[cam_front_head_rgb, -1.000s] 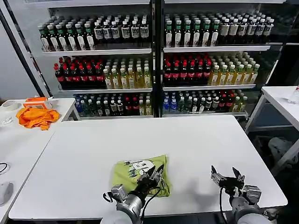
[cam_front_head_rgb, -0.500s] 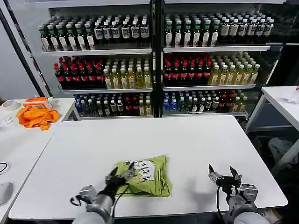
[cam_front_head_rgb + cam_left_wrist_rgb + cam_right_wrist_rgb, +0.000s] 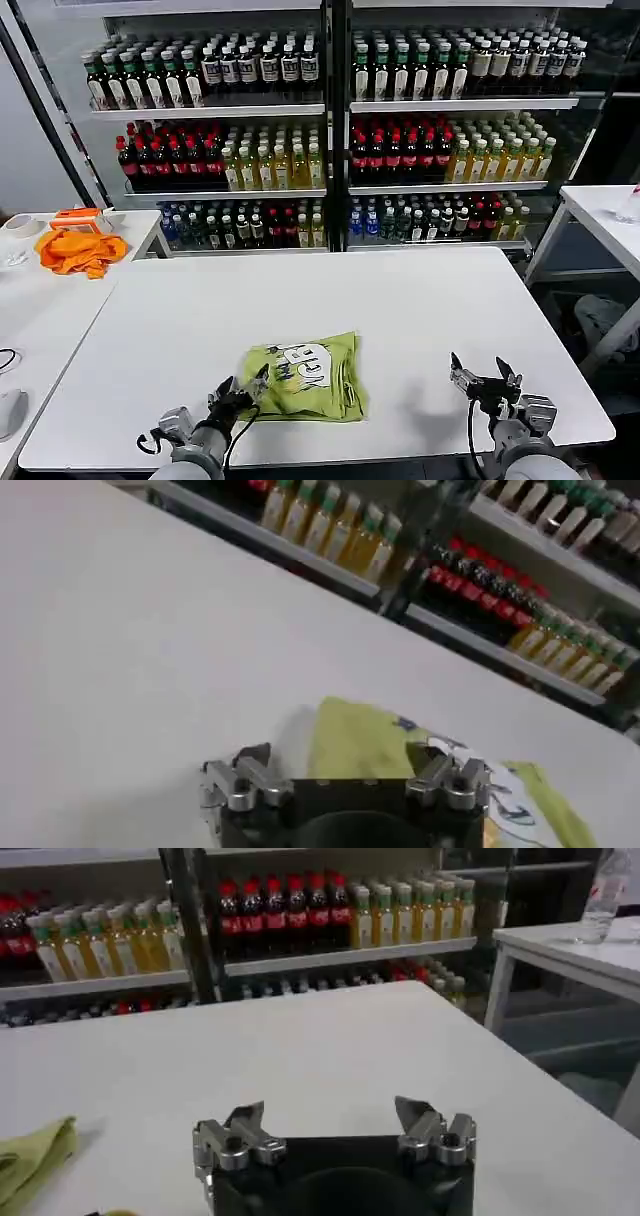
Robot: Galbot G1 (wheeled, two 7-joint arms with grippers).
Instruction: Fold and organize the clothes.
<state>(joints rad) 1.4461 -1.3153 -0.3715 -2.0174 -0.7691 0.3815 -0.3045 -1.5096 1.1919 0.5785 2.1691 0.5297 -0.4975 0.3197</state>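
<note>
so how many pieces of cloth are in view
2: the folded lime T-shirt at the front of the centre table, and an orange cloth bunched on the left side table. None looks hidden.

The counter (image 3: 400, 300) is white, rectangular, with rounded corners. Beyond its far edge, well ahead of both tools, stands a glass-fronted shelving unit (image 3: 330, 130) with a dark central post and three white shelves of bottles (image 3: 420, 150): dark at the top, red and yellow in the middle, mixed colours at the bottom. A second white table (image 3: 40, 300) stands to the left of the left tool and carries an orange cloth (image 3: 78, 250). A third white table (image 3: 600, 215) stands to the right of the right tool.
</note>
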